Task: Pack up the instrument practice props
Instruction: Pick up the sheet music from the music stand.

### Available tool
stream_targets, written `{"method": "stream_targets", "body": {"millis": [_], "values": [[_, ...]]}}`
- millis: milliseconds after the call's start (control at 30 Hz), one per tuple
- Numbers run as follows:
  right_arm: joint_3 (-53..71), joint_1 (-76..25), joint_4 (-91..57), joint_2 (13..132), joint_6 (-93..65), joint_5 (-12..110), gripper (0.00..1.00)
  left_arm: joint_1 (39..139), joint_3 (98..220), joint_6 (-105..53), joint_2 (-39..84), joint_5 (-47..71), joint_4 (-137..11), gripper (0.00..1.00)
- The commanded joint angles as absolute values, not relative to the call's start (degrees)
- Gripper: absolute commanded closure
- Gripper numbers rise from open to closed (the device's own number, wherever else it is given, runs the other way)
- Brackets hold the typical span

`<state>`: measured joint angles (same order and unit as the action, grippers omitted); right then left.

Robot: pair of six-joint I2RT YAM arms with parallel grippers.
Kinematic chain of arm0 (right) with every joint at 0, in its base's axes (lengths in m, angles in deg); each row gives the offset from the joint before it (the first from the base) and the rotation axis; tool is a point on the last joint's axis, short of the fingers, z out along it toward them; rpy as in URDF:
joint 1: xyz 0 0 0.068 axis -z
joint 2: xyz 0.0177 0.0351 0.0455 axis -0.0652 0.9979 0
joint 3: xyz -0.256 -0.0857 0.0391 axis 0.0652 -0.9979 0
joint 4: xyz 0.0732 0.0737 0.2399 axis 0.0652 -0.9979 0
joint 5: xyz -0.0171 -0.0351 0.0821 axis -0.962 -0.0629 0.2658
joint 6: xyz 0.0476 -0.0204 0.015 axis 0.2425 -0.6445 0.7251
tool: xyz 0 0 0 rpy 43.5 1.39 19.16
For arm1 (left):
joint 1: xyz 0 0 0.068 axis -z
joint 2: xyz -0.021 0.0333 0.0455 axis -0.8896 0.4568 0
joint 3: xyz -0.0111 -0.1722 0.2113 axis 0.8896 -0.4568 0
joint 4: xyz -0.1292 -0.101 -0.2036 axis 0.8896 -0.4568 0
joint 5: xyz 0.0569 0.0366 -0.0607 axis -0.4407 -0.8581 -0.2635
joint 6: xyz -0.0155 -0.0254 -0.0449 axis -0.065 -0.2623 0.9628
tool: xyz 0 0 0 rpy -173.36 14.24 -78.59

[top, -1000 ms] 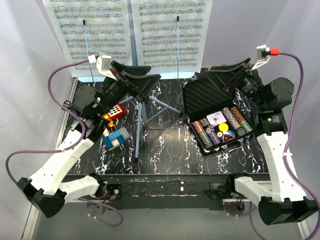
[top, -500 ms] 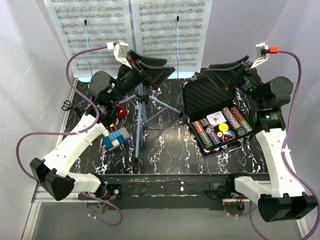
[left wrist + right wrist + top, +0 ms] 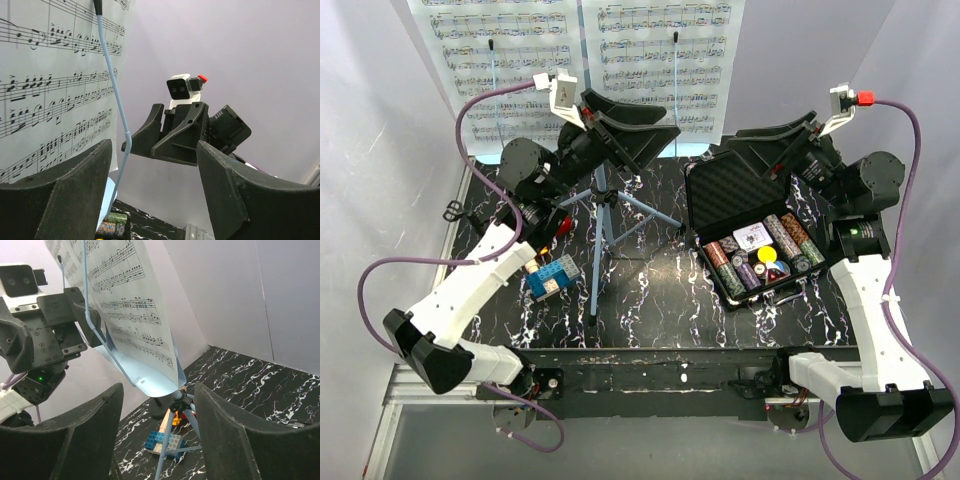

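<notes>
While both arms hang above the desk (image 3: 660, 290), I note the left hand (image 3: 635, 135) released: its fingers (image 3: 60, 190) stand apart with nothing between them. It hovers over the hub of the tripod, just in front of the lower edge of the pages, and touches neither. Through its gap the left wrist camera shows the right hand (image 3: 765, 150) facing it.

Right hand also released, fingers (image 3: 235, 440) spread, nothing held. It sits over the back right part of the open poker-chip case (image 3: 730, 190) and points left toward the stand.

The light-blue music stand (image 3: 600, 230) is upright on the desk, left of centre, tripod legs splayed. Two sheet-music pages (image 3: 510, 60) rest side by side on its top, against the back wall. A thin blue retainer arm (image 3: 117, 100) lies across the front of each page.

The case lies right of the stand, apart from it, lid raised, chips in rows in the near half. Blue toy blocks (image 3: 550, 278) sit by the left tripod leg. I cannot make out the microphone in any view.
</notes>
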<state>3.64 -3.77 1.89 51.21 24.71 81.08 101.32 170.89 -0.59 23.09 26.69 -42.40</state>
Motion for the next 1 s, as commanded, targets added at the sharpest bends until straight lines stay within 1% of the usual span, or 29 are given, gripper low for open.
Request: {"method": "stream_targets", "body": {"millis": [0, 267, 567, 767, 967], "values": [[5.65, -3.47, 4.41, 51.51, 25.27, 81.65, 0.34, 102.81, 173.69, -2.73, 24.53, 25.27, -44.64, 0.33], [5.83, -3.38, 3.97, 51.6, 24.92, 81.83, 0.37, 103.25, 174.92, -3.62, 25.85, 24.03, -45.17, 0.34], [5.3, -3.55, 4.94, 51.6, 25.45, 82.27, 0.39, 103.78, 177.56, -3.18, 27.52, 24.3, -43.77, 0.38], [5.3, -3.55, 5.12, 51.51, 25.54, 82.27, 0.4, 104.13, 178.26, -3.53, 28.05, 24.04, -43.68, 0.44], [5.3, -3.56, 5.55, 51.69, 25.89, 82.27, 0.4, 104.04, 178.09, -3.8, 27.97, 22.37, -43.85, 0.55]]}}
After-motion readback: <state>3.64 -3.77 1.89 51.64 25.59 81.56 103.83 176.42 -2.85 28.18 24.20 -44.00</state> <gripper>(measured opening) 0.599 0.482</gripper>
